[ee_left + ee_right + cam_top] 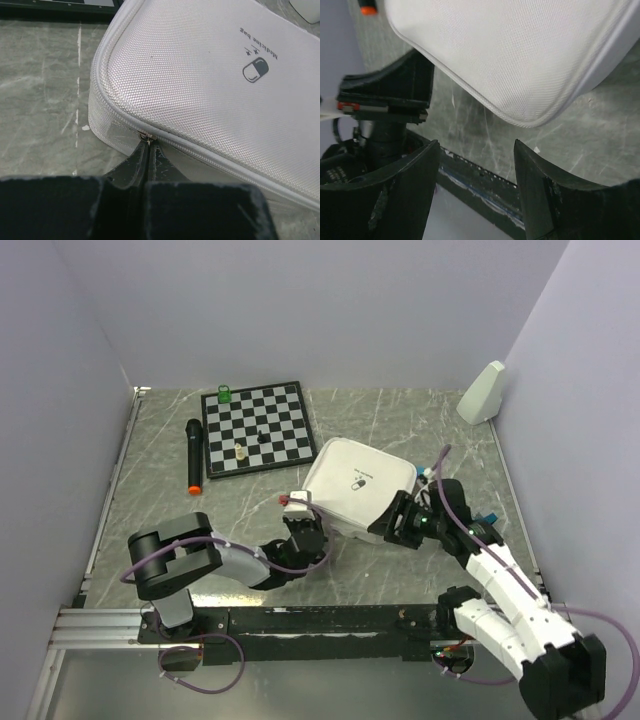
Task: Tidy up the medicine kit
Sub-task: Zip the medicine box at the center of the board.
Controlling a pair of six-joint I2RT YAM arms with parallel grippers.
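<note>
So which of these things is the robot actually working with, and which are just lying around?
In the job: medicine kit; its zip pull; left gripper, shut on that pull; right gripper, open at the kit's edge.
Lying about: chessboard with pieces; black orange-tipped stick; white wedge at far right.

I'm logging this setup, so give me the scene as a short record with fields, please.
Kit: white square soft-shell medicine case, lid down
Left fingers: shut on metal zip pull at the case's near left corner
Right fingers: open, at the case's near right edge, holding nothing
Behind kit: black-and-white chessboard; black stick with orange tip left of it
</note>
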